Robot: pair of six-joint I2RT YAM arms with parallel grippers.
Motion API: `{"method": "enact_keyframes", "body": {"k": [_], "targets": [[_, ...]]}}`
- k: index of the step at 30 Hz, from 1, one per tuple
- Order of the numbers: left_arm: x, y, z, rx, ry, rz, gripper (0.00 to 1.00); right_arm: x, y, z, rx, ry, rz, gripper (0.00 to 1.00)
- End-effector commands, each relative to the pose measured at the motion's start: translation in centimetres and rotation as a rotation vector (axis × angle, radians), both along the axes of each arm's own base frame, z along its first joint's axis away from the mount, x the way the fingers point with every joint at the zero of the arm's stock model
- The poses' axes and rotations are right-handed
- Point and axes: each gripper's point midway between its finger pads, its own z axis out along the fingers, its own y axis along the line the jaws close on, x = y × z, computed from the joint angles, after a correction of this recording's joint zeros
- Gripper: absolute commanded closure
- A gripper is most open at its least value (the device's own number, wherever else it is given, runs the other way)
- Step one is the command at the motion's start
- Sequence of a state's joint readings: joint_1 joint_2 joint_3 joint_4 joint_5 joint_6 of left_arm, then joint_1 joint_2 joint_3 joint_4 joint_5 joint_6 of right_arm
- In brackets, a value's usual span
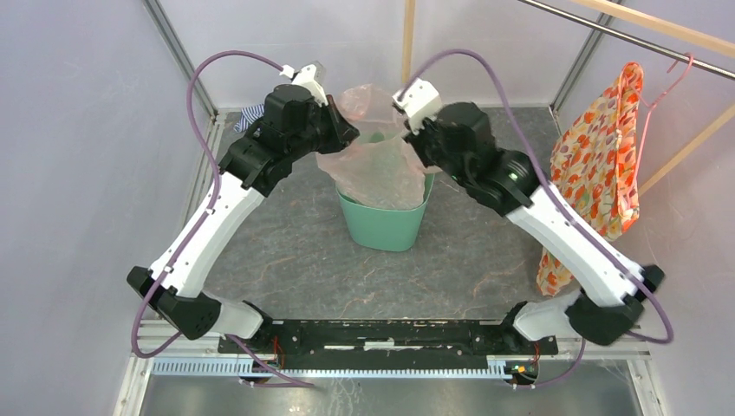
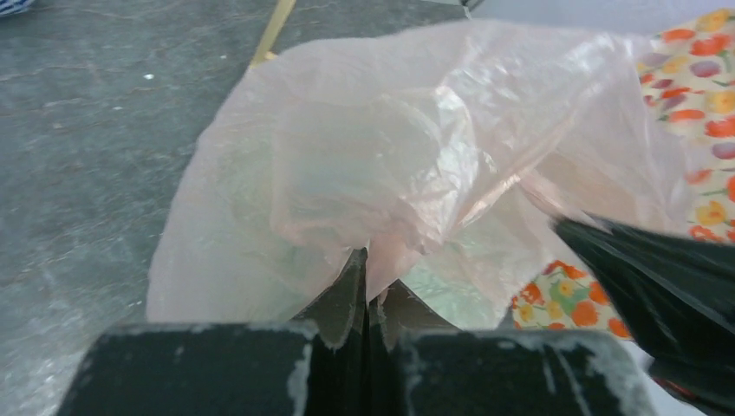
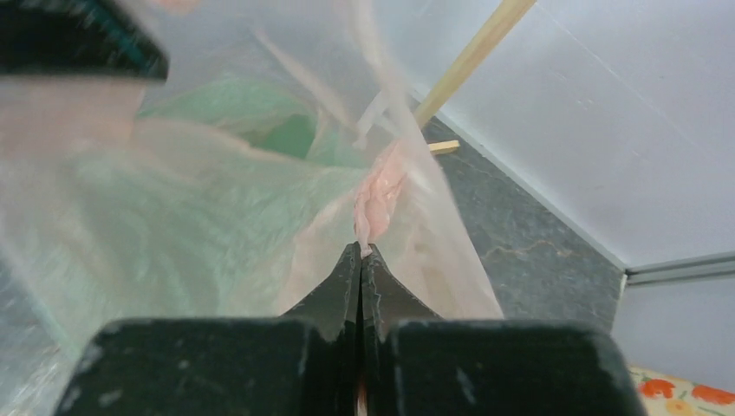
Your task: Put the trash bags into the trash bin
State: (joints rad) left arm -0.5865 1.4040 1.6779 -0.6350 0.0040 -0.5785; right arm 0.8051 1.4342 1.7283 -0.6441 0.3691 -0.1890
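The pale pink trash bag (image 1: 374, 147) hangs spread over the mint-green trash bin (image 1: 381, 224) at the table's middle back, its lower part draped into and over the bin's mouth. My left gripper (image 1: 351, 132) is shut on the bag's left edge and holds it above the bin. My right gripper (image 1: 407, 137) is shut on the bag's right edge. In the left wrist view the bag (image 2: 407, 165) billows beyond the shut gripper (image 2: 371, 273). In the right wrist view the pinched bag (image 3: 381, 186) bunches at the shut gripper (image 3: 360, 253), with the green bin (image 3: 286, 134) showing through it.
An orange floral garment (image 1: 602, 165) hangs on a pink hanger from a rail at the right. A blue-white striped cloth (image 1: 247, 117) lies at the back left behind the left arm. A wooden post (image 1: 406, 39) stands behind the bin. Walls enclose the grey table.
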Motion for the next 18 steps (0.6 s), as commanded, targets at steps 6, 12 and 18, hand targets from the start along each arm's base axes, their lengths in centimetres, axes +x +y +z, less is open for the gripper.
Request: {"method": "enact_keyframes", "body": {"k": [6, 12, 18], "targets": [[0.6, 5.8, 0.5, 0.102, -0.043, 0.114, 0.98, -9.9, -2.1, 1.3, 0.214, 0.001, 0.284, 1.00], [0.0, 6.5, -0.5, 0.107, -0.020, 0.079, 0.98, -15.2, -2.9, -3.7, 0.236, 0.136, 0.429, 1.00], [-0.5, 7.2, -2.3, 0.123, 0.024, 0.050, 0.98, -15.9, -7.0, -9.9, 0.139, 0.269, 0.253, 1.00]]}}
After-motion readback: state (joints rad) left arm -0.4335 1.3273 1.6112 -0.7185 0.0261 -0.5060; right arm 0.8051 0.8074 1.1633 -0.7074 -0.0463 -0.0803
